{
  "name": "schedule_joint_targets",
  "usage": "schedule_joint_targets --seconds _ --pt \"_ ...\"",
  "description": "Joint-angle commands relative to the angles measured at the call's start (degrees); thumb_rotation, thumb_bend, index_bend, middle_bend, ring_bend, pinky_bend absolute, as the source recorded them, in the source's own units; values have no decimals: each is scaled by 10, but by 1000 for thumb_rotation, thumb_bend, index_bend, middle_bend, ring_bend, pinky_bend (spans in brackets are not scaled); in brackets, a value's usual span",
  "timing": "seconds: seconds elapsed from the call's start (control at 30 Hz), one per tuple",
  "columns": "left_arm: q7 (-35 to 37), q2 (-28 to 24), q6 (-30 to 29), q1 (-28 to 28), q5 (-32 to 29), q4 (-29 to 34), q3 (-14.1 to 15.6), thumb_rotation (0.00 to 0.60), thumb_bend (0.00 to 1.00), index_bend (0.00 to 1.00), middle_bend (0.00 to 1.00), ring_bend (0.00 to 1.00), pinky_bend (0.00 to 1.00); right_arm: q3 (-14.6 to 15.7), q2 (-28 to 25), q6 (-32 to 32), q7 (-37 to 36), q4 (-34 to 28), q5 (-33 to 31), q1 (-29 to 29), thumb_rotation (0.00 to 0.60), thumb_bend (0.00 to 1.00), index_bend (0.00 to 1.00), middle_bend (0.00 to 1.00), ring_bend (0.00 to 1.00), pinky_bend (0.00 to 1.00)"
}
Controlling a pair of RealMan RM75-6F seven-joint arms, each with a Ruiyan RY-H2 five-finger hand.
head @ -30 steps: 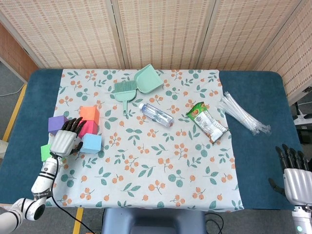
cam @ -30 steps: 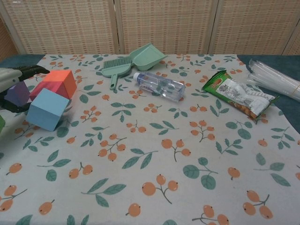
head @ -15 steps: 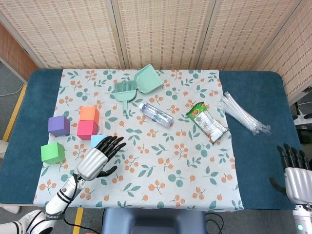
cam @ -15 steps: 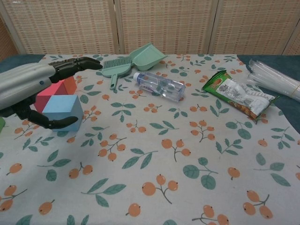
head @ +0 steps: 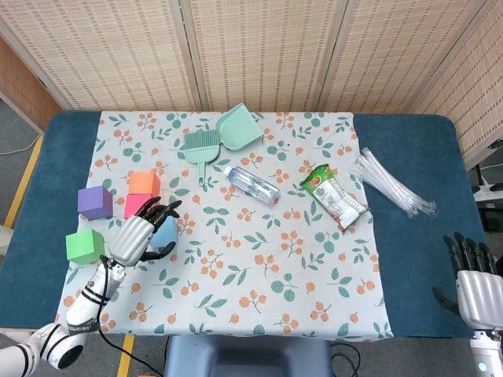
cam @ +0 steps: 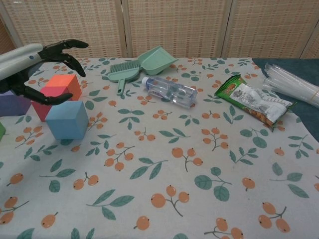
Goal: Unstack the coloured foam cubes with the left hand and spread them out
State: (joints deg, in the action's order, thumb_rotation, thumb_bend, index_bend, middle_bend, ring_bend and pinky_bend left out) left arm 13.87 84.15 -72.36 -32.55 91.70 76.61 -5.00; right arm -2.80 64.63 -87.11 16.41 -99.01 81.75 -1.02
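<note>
Five foam cubes lie on the left of the floral cloth [head: 259,267]. The orange cube [head: 145,182] touches the pink cube [head: 134,204] just in front of it. The purple cube [head: 94,202] and green cube [head: 85,246] sit further left. The blue cube [cam: 67,119] stands alone in front of the pink cube [cam: 49,97]. My left hand [cam: 37,62] hovers above the pink and blue cubes, fingers spread, holding nothing. In the head view, my left hand [head: 138,235] hides part of the blue cube [head: 167,229]. My right hand [head: 474,284] hovers open at the near right table edge.
A green dustpan and brush [head: 224,132] lie at the back centre. A water bottle [head: 251,183] and a snack packet [head: 334,196] lie mid-table. A bundle of clear plastic tubes [head: 391,186] lies to the right on the blue table cover.
My left hand was beside the blue cube. It swung out in front of the cube, then lifted back left above the cubes. The blue cube now stands slightly further right.
</note>
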Motion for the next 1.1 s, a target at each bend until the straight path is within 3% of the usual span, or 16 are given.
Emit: schedule_joint_targets --seconds 0.03,0.17,0.47,0.67,0.93,1.1 --pt "72 0 45 -21 -22 -34 -7 594 342 143 311 231 101 0 4 3 5 2 -2 2 600 114 0 0 0 0" --pt "73 17 65 -35 -25 -58 -6 542 326 137 292 185 68 -2 9 11 11 7 -10 6 600 114 0 0 0 0" --pt "52 71 117 -60 -49 -146 -6 540 322 101 322 210 38 -8 6 20 4 10 -25 10 600 114 0 0 0 0" --pt "-9 95 121 -68 -52 -203 -5 543 308 65 332 275 17 -8 5 22 3 10 -28 11 600 114 0 0 0 0" --pt "-38 104 111 -64 -56 -237 -1 539 292 41 324 272 10 -5 3 23 2 7 -25 12 600 114 0 0 0 0" --pt "-51 93 125 -51 -78 -219 1 530 259 0 318 298 26 -4 1 21 -1 6 -23 11 600 115 0 0 0 0"
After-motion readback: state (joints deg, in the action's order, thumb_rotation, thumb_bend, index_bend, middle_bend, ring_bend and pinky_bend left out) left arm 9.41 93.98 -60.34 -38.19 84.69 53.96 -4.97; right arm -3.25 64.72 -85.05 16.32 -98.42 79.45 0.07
